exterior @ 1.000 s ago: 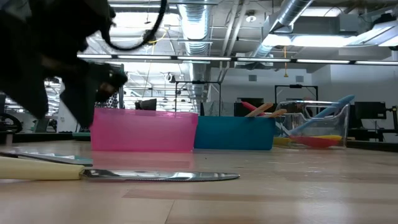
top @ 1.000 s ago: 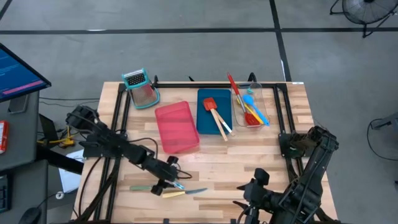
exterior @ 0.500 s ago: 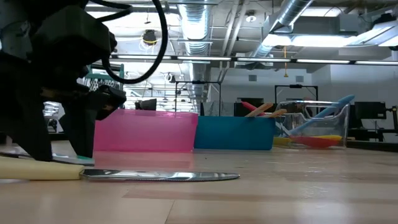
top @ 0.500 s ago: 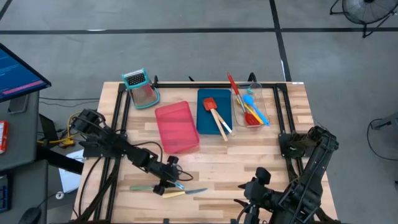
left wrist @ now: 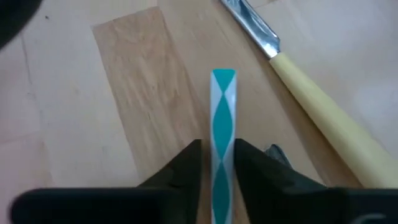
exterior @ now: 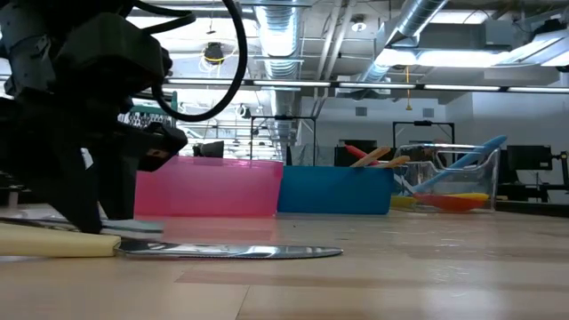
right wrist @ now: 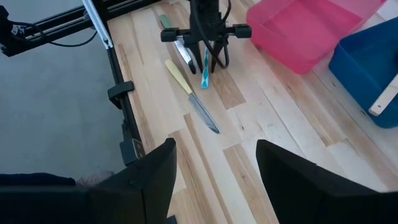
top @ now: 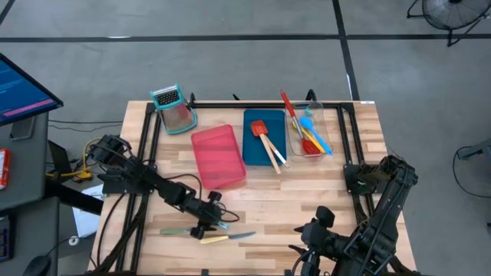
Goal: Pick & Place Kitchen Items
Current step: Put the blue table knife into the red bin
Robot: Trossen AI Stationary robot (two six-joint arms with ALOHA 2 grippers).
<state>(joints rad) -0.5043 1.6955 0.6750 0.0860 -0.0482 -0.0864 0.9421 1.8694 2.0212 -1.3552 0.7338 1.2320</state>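
Observation:
A slim knife with a teal-and-white handle (left wrist: 222,99) lies on the wooden table near its front left, and my left gripper (left wrist: 217,146) (top: 211,228) is shut on it. Beside it lie a yellow-handled knife (top: 219,238) (left wrist: 323,118) and a green-handled knife (top: 175,231). Two wooden-handled spatulas (top: 267,142) rest in the blue tray (top: 247,149). Red, yellow and blue spoons (top: 307,130) sit in the clear tray (top: 326,138). My right gripper (right wrist: 216,149) (top: 301,257) hangs open above the table's front right, holding nothing. My left gripper pinches the teal knife's handle (left wrist: 222,165) between its two fingers (left wrist: 186,165), one on each long side. The fingers slant down from the table's left and lie along the handle. The knife lies flat on the table.
A pink tray (top: 219,156) stands left of the blue one at the table's middle. A teal-framed grater (top: 174,107) lies at the far left corner. Bare wood stretches across the front middle and right (top: 291,207).
My left gripper has sunk toward the table over the teal knife, and its fingers have closed in on the handle. The knife has stayed flat but shifted a little.

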